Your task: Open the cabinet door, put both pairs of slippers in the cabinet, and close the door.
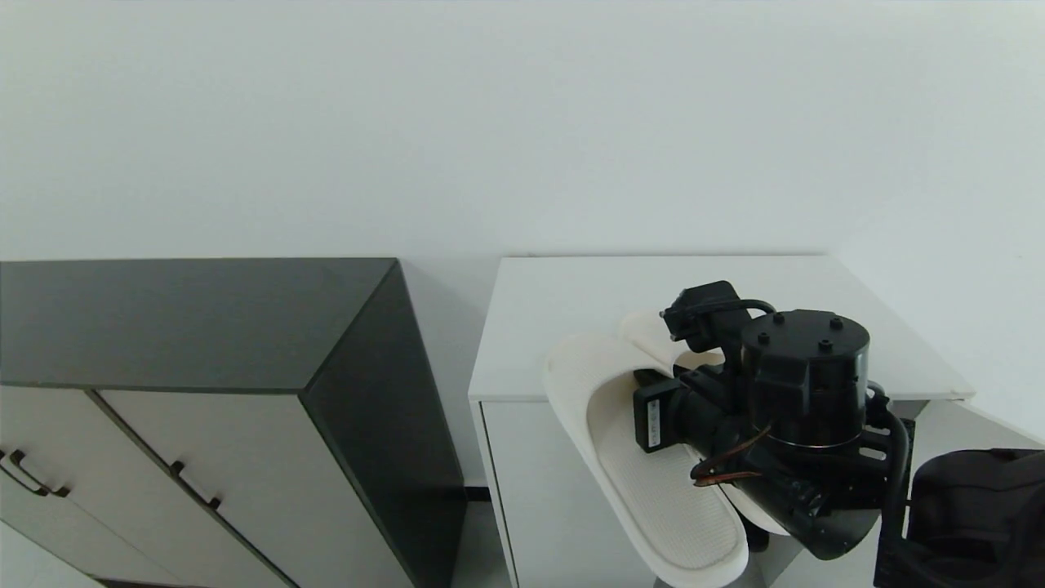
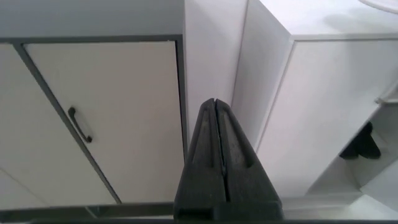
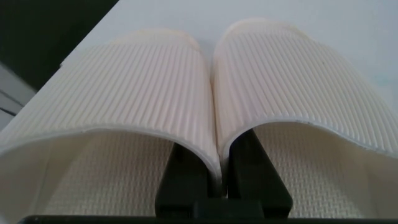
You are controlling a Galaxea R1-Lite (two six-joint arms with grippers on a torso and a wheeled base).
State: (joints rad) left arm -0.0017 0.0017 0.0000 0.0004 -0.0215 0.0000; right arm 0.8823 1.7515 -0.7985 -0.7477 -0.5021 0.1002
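Slippers (image 3: 149, 87) are looking light and floppy; right gripper (image 3: 214, 171) is pinching both inner strap edges, left gripper (image 2: 215, 112) is sitting clenched, empty.

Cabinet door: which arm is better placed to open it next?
Left. The left hand is shut and empty, facing the closed cabinet door and its handle; the right hand holds the slippers.

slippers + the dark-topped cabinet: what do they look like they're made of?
slippers: cream, matte, probably foam or soft rubber, going by the fine ribbing on the uppers and the embossed footbeds. cabinet: likely laminated board, with a smooth, matte dark top and side and flat pale doors. handles: thin dark bars, possibly metal; can't confirm.
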